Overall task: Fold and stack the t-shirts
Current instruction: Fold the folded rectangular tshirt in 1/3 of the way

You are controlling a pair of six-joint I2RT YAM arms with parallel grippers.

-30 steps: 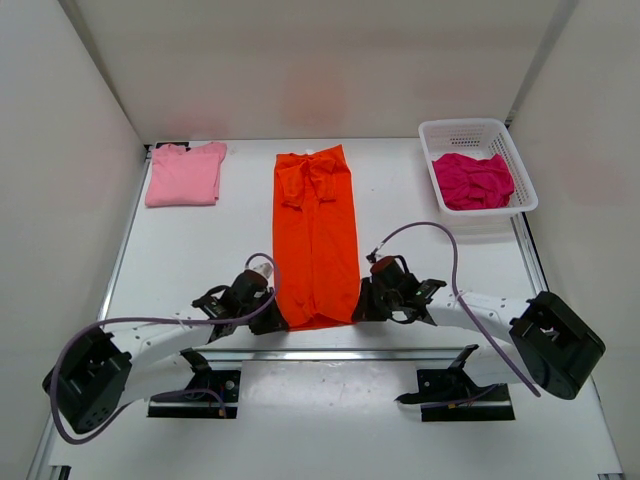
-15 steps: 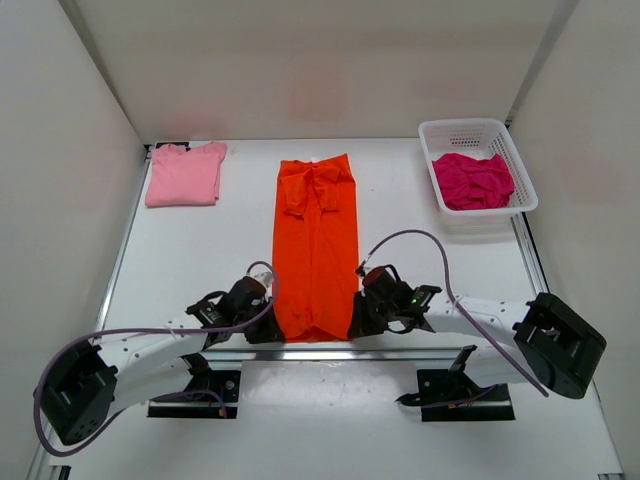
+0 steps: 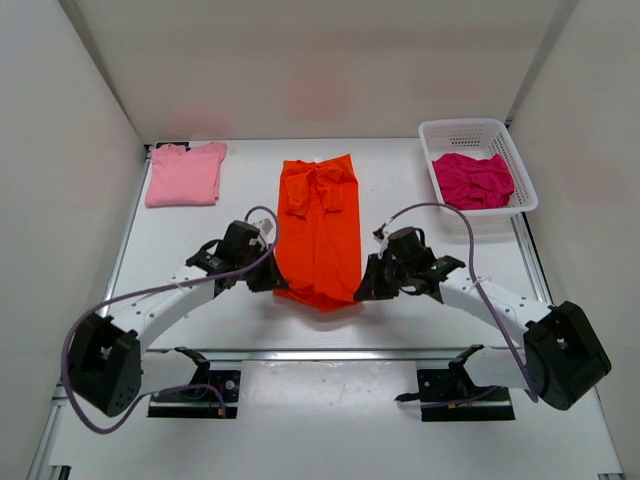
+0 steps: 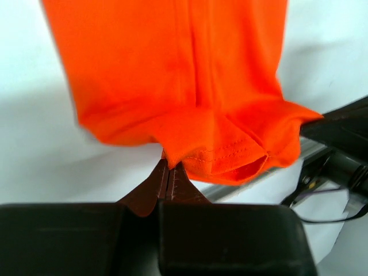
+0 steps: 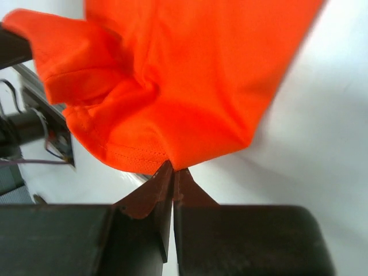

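A bright orange t-shirt (image 3: pixel 318 225) lies folded into a long strip down the middle of the table. Its near hem hangs lifted off the table between both grippers. My left gripper (image 3: pixel 277 287) is shut on the hem's left corner (image 4: pixel 172 150). On the other side my right gripper (image 3: pixel 360 291) is shut on the right corner (image 5: pixel 175 155). A light pink t-shirt (image 3: pixel 185 173) lies folded at the back left. The magenta t-shirt (image 3: pixel 473 181) sits crumpled in the white basket (image 3: pixel 468 131).
The basket stands at the back right near the right wall. White walls close in the table on three sides. A metal rail (image 3: pixel 330 353) with the arm mounts runs along the near edge.
Both grippers have raised the orange shirt's near hem and carried it away from the near edge, toward the collar. The strip on the table looks shorter.
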